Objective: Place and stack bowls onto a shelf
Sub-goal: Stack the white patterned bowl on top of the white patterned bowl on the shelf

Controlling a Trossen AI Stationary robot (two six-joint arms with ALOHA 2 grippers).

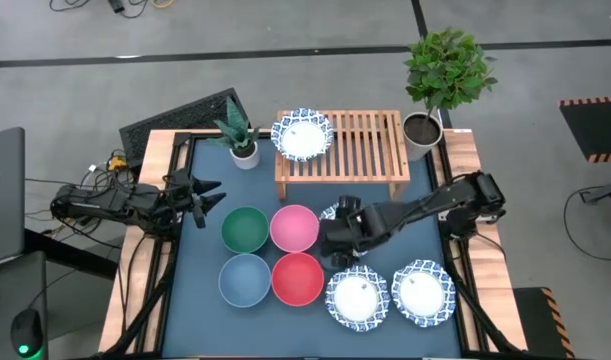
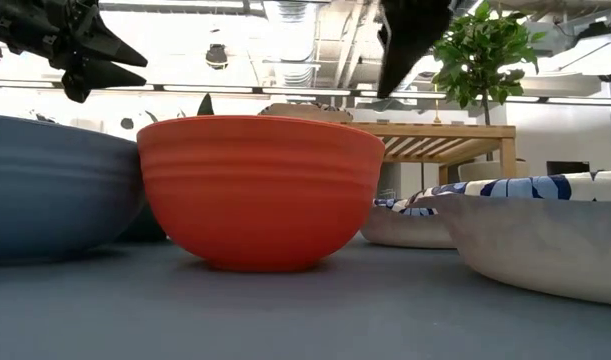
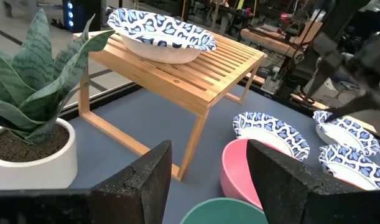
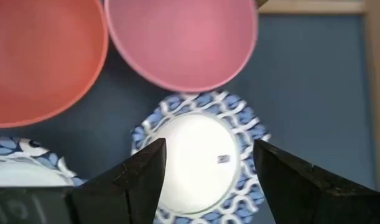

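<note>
One blue-patterned white bowl sits on the left half of the wooden shelf at the table's far side. Green, pink, light blue and red bowls stand in a square at mid-table. Two patterned bowls stand near the front right. My right gripper hangs open, pointing down, over a third patterned bowl beside the pink one, without touching it. My left gripper waits open at the table's left edge, with nothing between its fingers.
A white pot with a snake plant stands left of the shelf. A leafy potted plant stands at the shelf's right. The shelf's right half is bare slats. The table has a wooden rim.
</note>
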